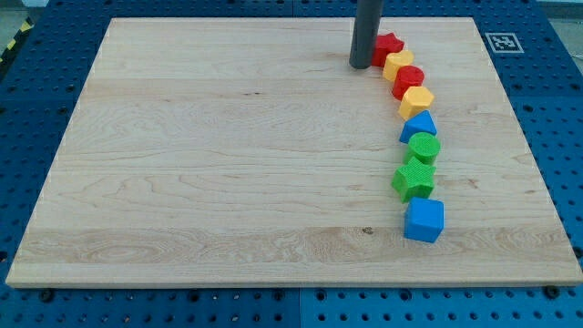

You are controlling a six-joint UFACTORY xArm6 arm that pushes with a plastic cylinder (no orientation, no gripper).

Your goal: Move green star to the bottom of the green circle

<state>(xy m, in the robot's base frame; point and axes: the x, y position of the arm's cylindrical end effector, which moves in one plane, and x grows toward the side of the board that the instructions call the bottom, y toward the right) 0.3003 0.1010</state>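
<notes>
The green star [414, 179] lies at the view's right, touching the lower edge of the green circle [424, 147]. Both are part of a curved chain of blocks. My tip [361, 66] rests on the board near the view's top, just left of the red star [388, 46] at the chain's upper end, well above the green star. The rod rises out of the view's top.
The chain runs from top to bottom: red star, yellow block [397, 65], red circle [408, 81], yellow hexagon [416, 102], blue triangle [419, 126], green circle, green star, blue cube [424, 220]. The wooden board [182, 164] lies on a blue perforated table. A marker tag [500, 41] sits at the top right corner.
</notes>
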